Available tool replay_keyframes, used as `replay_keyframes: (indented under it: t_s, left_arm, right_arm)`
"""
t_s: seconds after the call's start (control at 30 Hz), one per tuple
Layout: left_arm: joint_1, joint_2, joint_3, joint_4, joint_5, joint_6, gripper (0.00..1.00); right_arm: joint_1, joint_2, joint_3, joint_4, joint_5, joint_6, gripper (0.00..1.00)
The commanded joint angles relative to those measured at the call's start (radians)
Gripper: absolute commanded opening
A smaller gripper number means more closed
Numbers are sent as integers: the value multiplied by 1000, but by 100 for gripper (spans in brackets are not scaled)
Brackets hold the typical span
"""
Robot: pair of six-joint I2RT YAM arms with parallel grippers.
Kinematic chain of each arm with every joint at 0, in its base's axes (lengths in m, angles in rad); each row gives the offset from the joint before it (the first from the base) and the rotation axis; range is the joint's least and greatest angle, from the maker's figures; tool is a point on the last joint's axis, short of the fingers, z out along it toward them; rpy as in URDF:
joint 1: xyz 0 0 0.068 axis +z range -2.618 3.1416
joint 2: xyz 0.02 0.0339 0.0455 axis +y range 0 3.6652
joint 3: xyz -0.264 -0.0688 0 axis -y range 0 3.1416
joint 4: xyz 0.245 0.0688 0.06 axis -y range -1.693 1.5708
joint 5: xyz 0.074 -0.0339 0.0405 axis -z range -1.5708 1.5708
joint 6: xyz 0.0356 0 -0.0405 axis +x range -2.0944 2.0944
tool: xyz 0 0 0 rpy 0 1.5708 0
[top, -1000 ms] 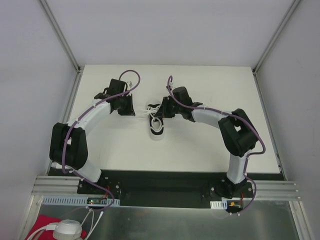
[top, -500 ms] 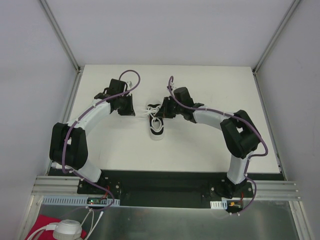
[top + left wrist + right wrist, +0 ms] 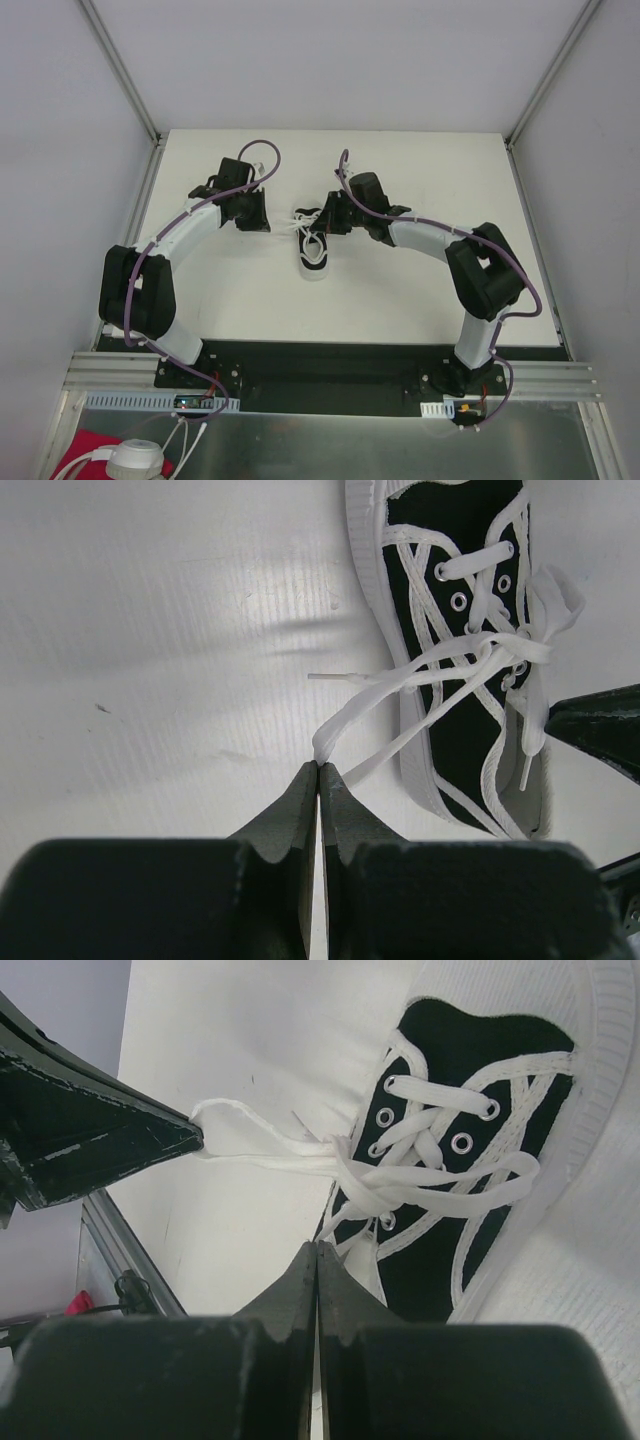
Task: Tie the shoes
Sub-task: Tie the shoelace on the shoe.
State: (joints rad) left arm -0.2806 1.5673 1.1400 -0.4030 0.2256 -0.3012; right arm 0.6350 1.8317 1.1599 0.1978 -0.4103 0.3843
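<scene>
The small black sneaker (image 3: pixel 314 254) with white sole lies mid-table, toe toward the far edge. Its white laces (image 3: pixel 306 220) are crossed in a knot over the tongue. My left gripper (image 3: pixel 264 224) is left of the shoe, shut on a lace loop (image 3: pixel 345 712) that runs taut from the knot to its tips (image 3: pixel 318 764). My right gripper (image 3: pixel 326 224) is at the shoe's right side, shut at the tips (image 3: pixel 318 1244) on a lace strand (image 3: pixel 352 1232) from the knot (image 3: pixel 372 1182). The sneaker also shows in the left wrist view (image 3: pixel 455 670) and right wrist view (image 3: pixel 480 1200).
White table (image 3: pixel 400 290) with metal frame rails at the left (image 3: pixel 150 190) and right edges. The two gripper heads stand close together on either side of the shoe. The left gripper's finger (image 3: pixel 110 1140) shows in the right wrist view.
The right arm's elbow has shifted slightly to the right, and its gripper has edged a little away from the shoe. The left arm and the shoe have stayed put.
</scene>
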Motion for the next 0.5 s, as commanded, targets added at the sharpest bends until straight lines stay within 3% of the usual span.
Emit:
replay_keyframes:
  t_s: [0.0, 0.47]
  left_arm:
    - [0, -18, 3, -10, -15, 8, 0]
    - [-2, -15, 6, -10, -14, 8, 0]
  right_arm:
    - [6, -60, -5, 43, -36, 2, 1]
    - [25, -48, -22, 77, -71, 16, 1]
